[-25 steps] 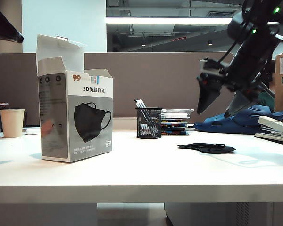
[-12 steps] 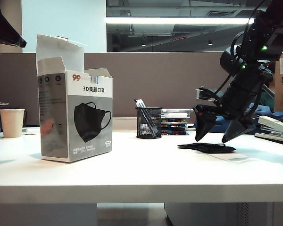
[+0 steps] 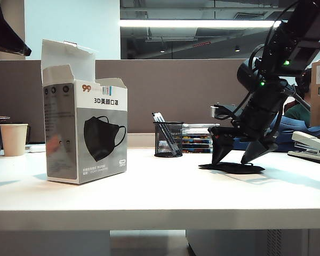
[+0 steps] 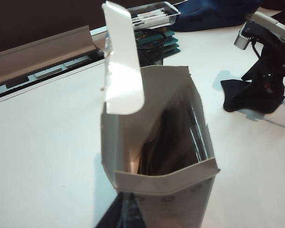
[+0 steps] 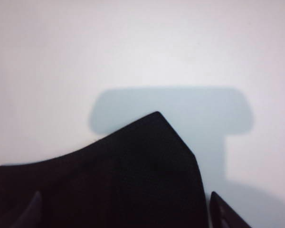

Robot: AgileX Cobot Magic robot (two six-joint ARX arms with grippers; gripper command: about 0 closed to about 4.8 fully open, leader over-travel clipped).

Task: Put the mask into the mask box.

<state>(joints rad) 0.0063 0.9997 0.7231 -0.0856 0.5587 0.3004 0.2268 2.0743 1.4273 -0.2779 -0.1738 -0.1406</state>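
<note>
The mask box (image 3: 85,131) stood upright on the white table (image 3: 160,197), its top flaps open and one tall flap raised; from the left wrist view its mouth (image 4: 168,137) gaped, showing dark contents inside. Well to the right of the mask box, past a mesh pen holder (image 3: 168,139) and a stack of flat cases (image 3: 197,138) behind it, the mask (image 3: 232,168) lay flat on the table as a thin black shape. The right gripper (image 3: 236,156) was directly over the mask, pointing down, its two dark fingers spread wide with one tip at each end of the fabric, at or just above its surface; whether they touched it could not be told. In the right wrist view the black mask (image 5: 109,180) filled the lower part of the picture, with a fingertip (image 5: 225,213) showing at each side of it and nothing clamped between them. The left gripper was above the mask box, looking down into it; its fingers did not show clearly, yet it was closed and held nothing that could be seen. A paper cup (image 3: 14,139) stood to the left of the mask box, and a stapler (image 3: 312,146) lay far to its right, beyond the mask.
</note>
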